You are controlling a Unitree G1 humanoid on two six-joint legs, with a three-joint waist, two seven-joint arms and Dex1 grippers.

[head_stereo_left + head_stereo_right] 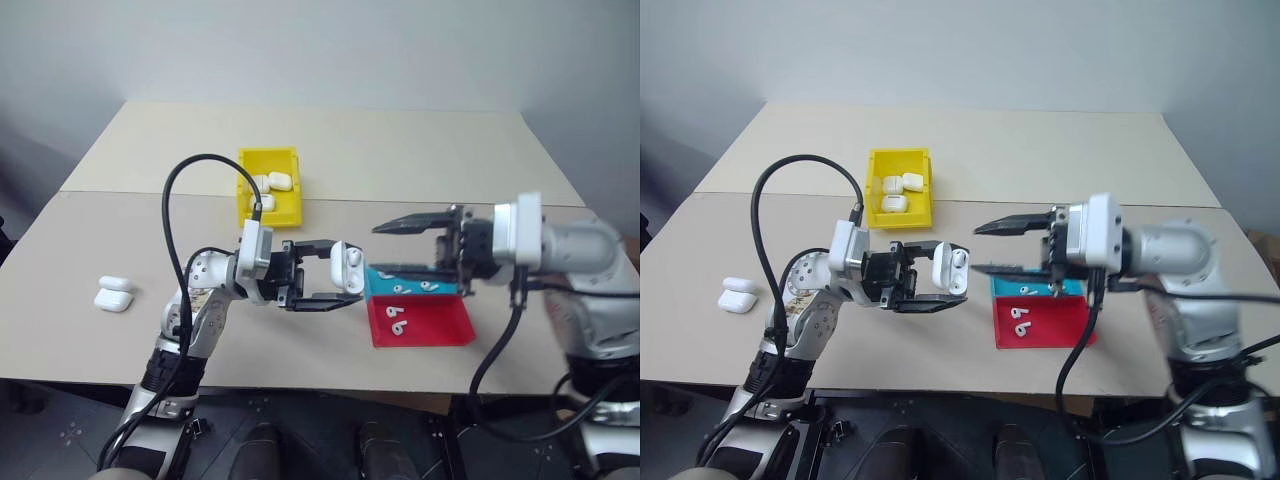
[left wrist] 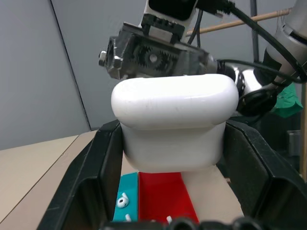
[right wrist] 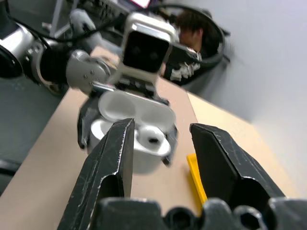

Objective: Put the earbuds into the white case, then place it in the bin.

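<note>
The left gripper (image 1: 335,283) clamps its fingers on the white case (image 1: 347,268), lid open above the desk (image 1: 420,150), one earbud seemingly inside. The right gripper (image 1: 408,248) hangs beside it, fingers apart and empty. Putting in the second earbud, closing the lid and dropping it in the yellow bin (image 1: 268,186) remain.

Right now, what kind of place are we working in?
Probably a lab or test room: a plain beige table against bare grey walls, sorting containers like the yellow bin and red tray, and a person nearby.
</note>
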